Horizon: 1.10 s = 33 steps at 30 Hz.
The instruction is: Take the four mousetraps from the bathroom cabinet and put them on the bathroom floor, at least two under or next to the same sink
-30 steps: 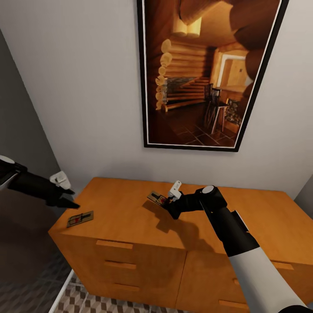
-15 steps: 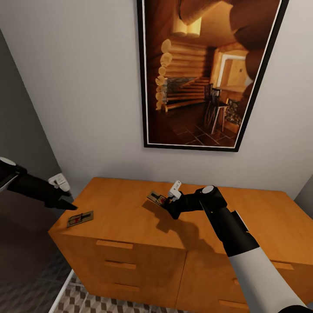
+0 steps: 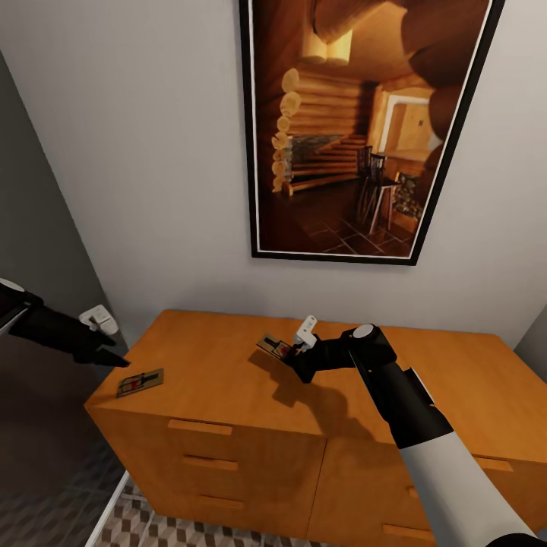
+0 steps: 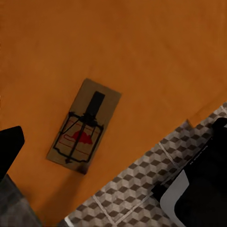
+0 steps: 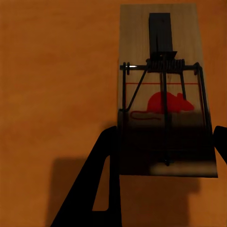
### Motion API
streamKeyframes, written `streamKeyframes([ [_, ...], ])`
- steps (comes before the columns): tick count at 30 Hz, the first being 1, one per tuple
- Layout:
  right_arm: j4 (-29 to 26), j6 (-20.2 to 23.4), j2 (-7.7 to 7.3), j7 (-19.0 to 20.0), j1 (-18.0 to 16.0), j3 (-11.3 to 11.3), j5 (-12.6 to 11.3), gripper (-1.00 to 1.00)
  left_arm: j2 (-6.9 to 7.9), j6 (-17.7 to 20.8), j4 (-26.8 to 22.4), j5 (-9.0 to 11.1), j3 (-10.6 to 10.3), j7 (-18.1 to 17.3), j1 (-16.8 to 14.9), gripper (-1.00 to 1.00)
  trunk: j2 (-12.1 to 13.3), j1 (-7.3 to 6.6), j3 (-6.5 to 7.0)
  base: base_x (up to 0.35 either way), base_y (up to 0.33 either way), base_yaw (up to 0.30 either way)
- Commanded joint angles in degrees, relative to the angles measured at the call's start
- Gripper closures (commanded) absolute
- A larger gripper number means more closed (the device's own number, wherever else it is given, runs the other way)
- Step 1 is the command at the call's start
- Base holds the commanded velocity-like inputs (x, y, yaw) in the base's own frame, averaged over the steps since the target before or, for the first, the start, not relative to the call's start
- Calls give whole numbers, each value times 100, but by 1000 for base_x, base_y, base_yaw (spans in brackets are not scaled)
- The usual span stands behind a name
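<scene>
A: What was the room like?

B: A pale wall carried a large dark-framed picture (image 3: 357,129) of a log-cabin interior. Below it stood the cabinet (image 3: 228,448), a low orange-brown chest with smooth matte wood and bar handles on its drawer fronts. Cube-patterned bathroom floor (image 3: 152,528) tiles showed at the cabinet's foot.

A: And going from the cabinet's left end?

B: The left gripper (image 3: 106,355) hung just off the cabinet's left end, above and beside the left mousetrap (image 3: 140,382), not touching it. I could not tell how far its fingers stood apart. That trap lay flat near the cabinet's front left corner; the left wrist view showed the same thin tan board (image 4: 84,126) with dark wire and a red mouse print.

A: Further right?

B: Near the middle of the cabinet top, toward the wall, the right gripper (image 3: 292,357) had its fingers on either side of the second mousetrap (image 3: 275,348). The right wrist view showed one dark finger (image 5: 101,184) along the board (image 5: 163,90); it looked closed on the trap, which seemed lifted a little.

A: Which step, then?

B: Picking traps off the cabinet, I judged. Next, the left gripper would need to drop onto its trap and pinch the thin board by its edges.
</scene>
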Motion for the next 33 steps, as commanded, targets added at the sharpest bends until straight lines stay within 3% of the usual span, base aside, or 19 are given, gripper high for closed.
streamKeyframes([
  [1,-7,46,3,54,-5,-3,33,100,6,34,16,24,-20,1,-13,-100,-5,0,-7,0,0,0],
  [4,-7,48,3,54,-5,-3,33,100,-4,39,84,-373,-19,-2,-13,-100,-5,0,-7,0,0,0],
  [5,-7,49,3,54,-5,-3,33,100,-20,47,80,-851,-24,-23,-13,-100,-5,0,-7,0,0,0],
  [10,-7,47,3,54,-5,-3,36,100,-80,59,56,-1666,-16,-101,-13,-100,-5,0,-7,0,0,0],
  [11,-7,47,3,54,-5,-3,35,100,-91,61,56,-1732,-10,-131,-13,-100,-5,0,-7,0,0,0],
  [18,-7,47,3,54,-5,-3,38,100,-140,59,69,-2000,28,-541,-13,-100,-5,0,-7,0,0,0],
  [33,9,47,3,54,-5,-3,42,100,-240,54,14,-2085,45,-699,-13,-100,-5,0,-7,0,0,0],
])
